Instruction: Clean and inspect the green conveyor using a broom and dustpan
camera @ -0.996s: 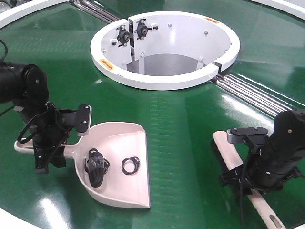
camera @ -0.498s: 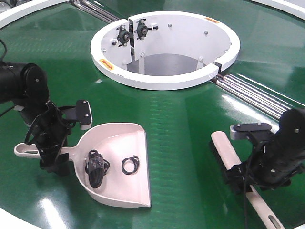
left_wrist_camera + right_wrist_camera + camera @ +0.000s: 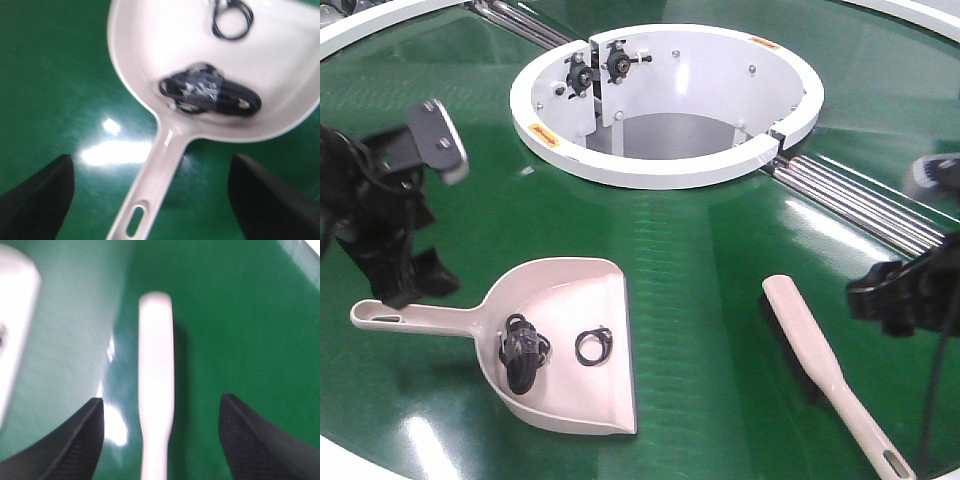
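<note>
No legible writing; two small orange stickers on the white ring (image 3: pixel 665 170) are too small to read. Dustpan (image 3: pixel 570 350) lies on the green conveyor (image 3: pixel 700 260) at 7 o'clock from the ring, holding a black cable bundle (image 3: pixel 520 350) and a black loop (image 3: pixel 592 345). Left gripper (image 3: pixel 150 200) is spread, above the dustpan handle, not touching. Broom (image 3: pixel 820 350) lies at 5 o'clock. Right gripper (image 3: pixel 160 440) is spread, raised to the right of the broom, apart.
</note>
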Robot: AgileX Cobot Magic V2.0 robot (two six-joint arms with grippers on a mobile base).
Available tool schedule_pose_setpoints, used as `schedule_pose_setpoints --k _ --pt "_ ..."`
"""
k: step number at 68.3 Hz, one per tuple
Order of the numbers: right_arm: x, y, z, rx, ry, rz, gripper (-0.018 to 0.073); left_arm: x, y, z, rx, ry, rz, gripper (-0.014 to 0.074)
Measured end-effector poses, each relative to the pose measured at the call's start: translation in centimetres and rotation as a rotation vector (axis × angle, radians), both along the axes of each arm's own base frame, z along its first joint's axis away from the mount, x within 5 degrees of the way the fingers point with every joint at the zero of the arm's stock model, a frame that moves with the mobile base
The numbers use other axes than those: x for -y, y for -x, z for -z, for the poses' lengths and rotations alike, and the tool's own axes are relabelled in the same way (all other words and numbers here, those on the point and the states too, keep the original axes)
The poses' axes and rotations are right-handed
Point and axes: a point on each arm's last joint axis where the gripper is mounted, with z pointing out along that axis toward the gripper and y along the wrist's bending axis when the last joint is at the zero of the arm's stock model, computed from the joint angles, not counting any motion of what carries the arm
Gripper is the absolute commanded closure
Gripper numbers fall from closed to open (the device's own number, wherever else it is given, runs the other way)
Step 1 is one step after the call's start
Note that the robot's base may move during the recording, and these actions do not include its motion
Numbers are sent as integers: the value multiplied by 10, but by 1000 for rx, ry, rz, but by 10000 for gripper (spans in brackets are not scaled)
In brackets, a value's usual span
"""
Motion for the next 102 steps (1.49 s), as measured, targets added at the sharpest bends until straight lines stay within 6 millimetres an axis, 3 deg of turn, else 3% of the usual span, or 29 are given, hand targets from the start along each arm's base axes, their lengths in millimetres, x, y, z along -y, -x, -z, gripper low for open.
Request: schedule_pose_setpoints --k 19,29,35,46,54,69,74,79,83,88,95,102 --pt "11 60 -53 347 -92 -4 86 -8 56 -72 247 247 -157 141" --pt "19 95 -69 494 -96 -11 86 -22 103 -113 432 406 -269 146" --pt "24 114 -76 568 -90 -8 86 -30 133 -118 520 480 -301 146" --pt "30 142 -71 694 -86 -12 86 -46 182 -87 679 541 -322 146" --pt "31 148 -36 721 -90 -10 86 -57 205 -46 792 562 -350 146" --pt "30 135 47 787 -89 1 86 -60 206 44 719 629 -468 146" --pt "29 130 67 785 -86 2 92 -60 202 77 646 600 -497 146" --pt "29 128 76 790 -86 3 117 -60 201 97 611 581 -511 153" --pt "29 128 75 813 -90 4 164 -60 201 105 610 580 -518 190" --pt "29 128 74 827 -93 5 303 -60 200 104 632 598 -523 309" --pt "29 128 74 826 -94 5 545 -60 199 99 651 671 -552 605" --pt "29 128 74 827 -94 5 570 -60 199 98 640 709 -572 605"
